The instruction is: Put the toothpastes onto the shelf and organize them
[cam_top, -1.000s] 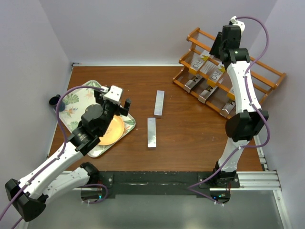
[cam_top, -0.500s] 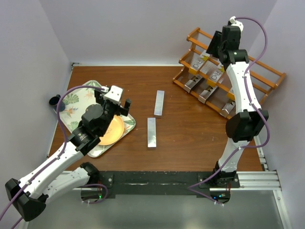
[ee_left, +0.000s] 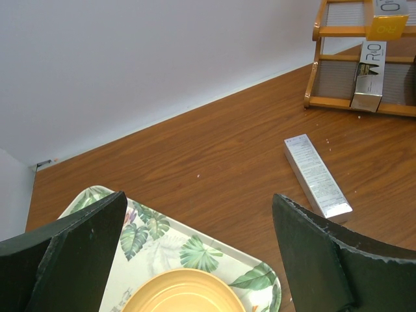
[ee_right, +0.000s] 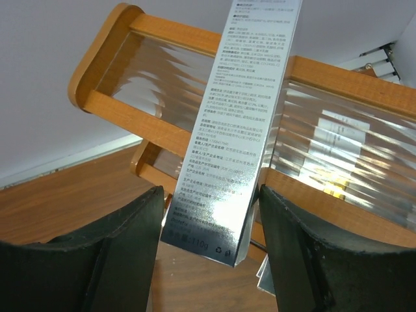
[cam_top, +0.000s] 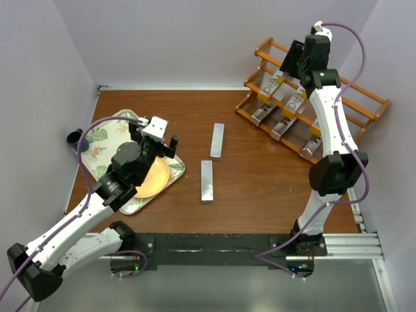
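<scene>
The right fingers (cam_top: 290,65) were up at the shelf (ee_right: 162,34), with one silver carton (ee_right: 242,123) lying between them. Its near end was well back between the finger pads, and its long axis ran straight away from them, up across the shelf's clear panel and wooden rails. The fingers flanked it closely on both sides, but the wrist view did not show whether they clamped it or stood just clear of it. Any retreat would likely need to follow that long axis, since a sideways pull might drag the carton off the rails. The left fingers (cam_top: 171,144) were spread wide with nothing in them, above the leaf-patterned tray (cam_top: 104,133). Two loose cartons (cam_top: 207,181) lay on the desk (cam_top: 260,188) ahead and to the right of them, lengthwise away from the arms' bases — far nearer to the left fingers than to the right ones.
</scene>
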Controlling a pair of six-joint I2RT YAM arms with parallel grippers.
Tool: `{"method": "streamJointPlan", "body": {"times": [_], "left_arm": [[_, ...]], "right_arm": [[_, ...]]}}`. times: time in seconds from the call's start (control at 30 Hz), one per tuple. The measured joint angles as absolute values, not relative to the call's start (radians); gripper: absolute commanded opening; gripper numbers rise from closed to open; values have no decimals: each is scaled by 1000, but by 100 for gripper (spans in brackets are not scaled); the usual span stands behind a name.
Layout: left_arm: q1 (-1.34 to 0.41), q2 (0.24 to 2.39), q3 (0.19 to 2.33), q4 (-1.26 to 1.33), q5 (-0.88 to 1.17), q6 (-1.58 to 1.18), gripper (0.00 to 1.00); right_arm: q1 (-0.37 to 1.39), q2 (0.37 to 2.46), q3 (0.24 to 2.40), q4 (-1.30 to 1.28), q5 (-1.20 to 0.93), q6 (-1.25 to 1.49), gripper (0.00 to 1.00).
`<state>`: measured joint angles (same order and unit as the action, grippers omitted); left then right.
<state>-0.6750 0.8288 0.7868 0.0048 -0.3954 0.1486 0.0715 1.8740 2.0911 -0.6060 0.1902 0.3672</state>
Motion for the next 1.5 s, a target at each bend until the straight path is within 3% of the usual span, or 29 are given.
{"method": "streamJointPlan", "body": {"times": [0.67, 0.83, 1.07, 1.3, 1.5], "left_arm": [[-675, 828, 787, 5, -395, 149, 99], [-675, 828, 787, 5, -395, 149, 99], [-675, 828, 787, 4, -387, 147, 99], [-675, 828, 787, 3, -376, 134, 99], [-674, 843, 787, -9, -370, 111, 99]], "right_arm": [[72, 1829, 2056, -569, 149, 382, 66], [72, 1805, 2027, -564, 125, 381, 72], [72, 1668, 1910, -551, 76, 363, 81], [72, 1420, 1674, -484, -6, 331, 98], [72, 1231, 1381, -426, -109, 320, 98]]}}
